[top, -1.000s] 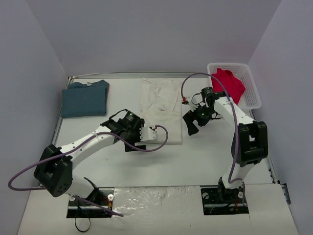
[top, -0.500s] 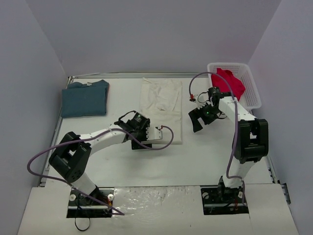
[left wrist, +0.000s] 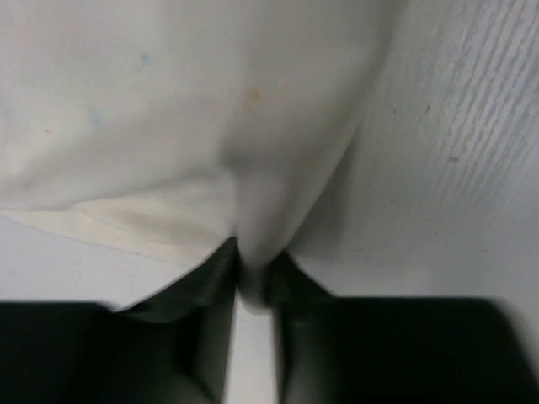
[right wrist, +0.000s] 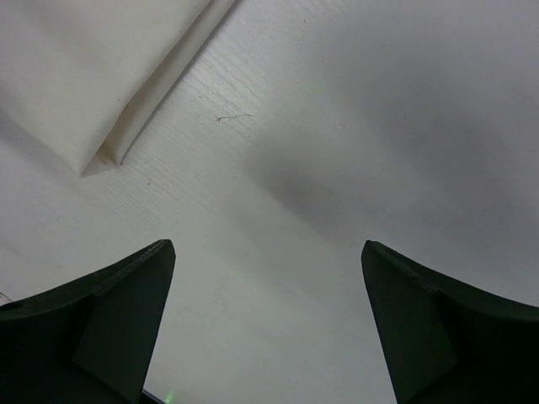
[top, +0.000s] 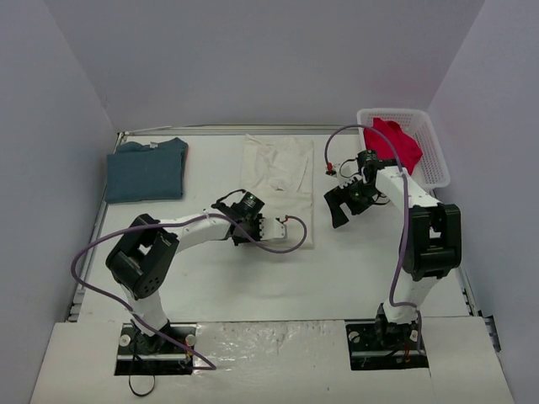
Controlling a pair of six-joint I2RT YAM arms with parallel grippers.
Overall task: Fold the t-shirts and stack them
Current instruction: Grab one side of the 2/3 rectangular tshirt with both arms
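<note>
At counter (top: pixel 354 269) centre, toward 12 o'clock: cream-white t-shirt (top: pixel 278 181) lying flat. Its 6 o'clock hem is pinched in narrowed left fingers (left wrist: pixel 206 332). The right fingers (right wrist: pixel 109 320) are wide and empty, at its 3 o'clock. Cloth looks light and limp, likely to sag; grip hem corners, not the middle.

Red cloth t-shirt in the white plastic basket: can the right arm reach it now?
Probably yes: the right hand is open and empty, and the red cloth t-shirt lies uncovered beside that arm.
</note>
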